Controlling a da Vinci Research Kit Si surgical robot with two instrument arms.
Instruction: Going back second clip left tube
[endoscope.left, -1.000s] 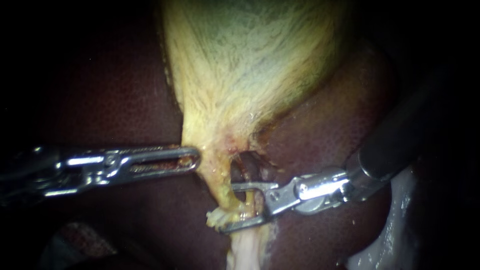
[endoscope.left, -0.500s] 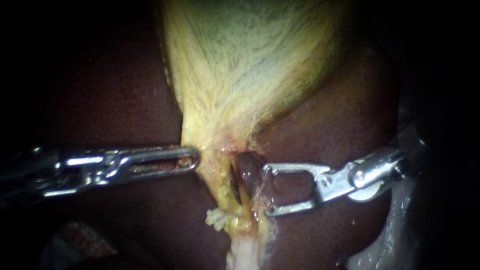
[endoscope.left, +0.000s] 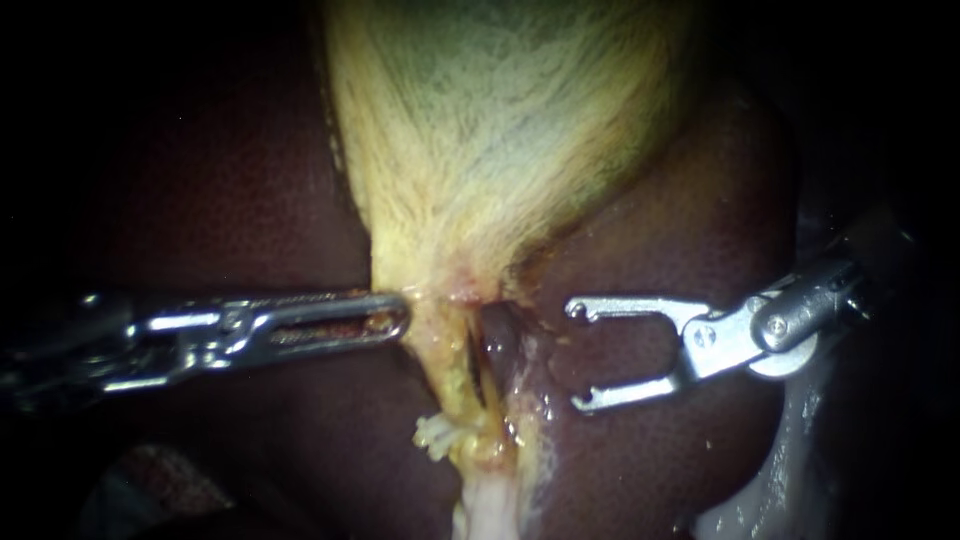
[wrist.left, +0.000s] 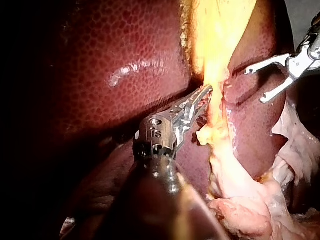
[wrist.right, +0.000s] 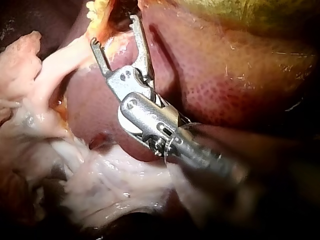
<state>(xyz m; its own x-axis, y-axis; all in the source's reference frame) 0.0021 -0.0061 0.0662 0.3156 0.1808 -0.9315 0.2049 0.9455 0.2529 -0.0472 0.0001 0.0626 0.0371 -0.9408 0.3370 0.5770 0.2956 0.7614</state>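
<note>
The yellow-green gallbladder (endoscope.left: 500, 130) narrows to a neck that runs down into a yellowish tube (endoscope.left: 452, 372), the left one, beside a dark gap. My left instrument (endoscope.left: 400, 316) comes in from the left. Its jaws lie together on the edge of the neck, as the left wrist view also shows (wrist.left: 204, 96). My right instrument (endoscope.left: 575, 355) stands to the right of the tubes over the liver, jaws open and empty, touching no tube. It shows the same way in the right wrist view (wrist.right: 115, 31). I cannot make out a clip on the tube.
Dark red liver (endoscope.left: 220, 200) lies on both sides of the gallbladder. A frayed pale tag (endoscope.left: 432, 437) hangs beside the tube's lower end. Whitish fatty tissue (endoscope.left: 488, 500) runs on below, and more of it (endoscope.left: 780, 480) lies at the lower right.
My right instrument has drawn back to the right, off the tube it had its jaws around, and its jaws stay open. My left instrument keeps its hold, barely shifted.
</note>
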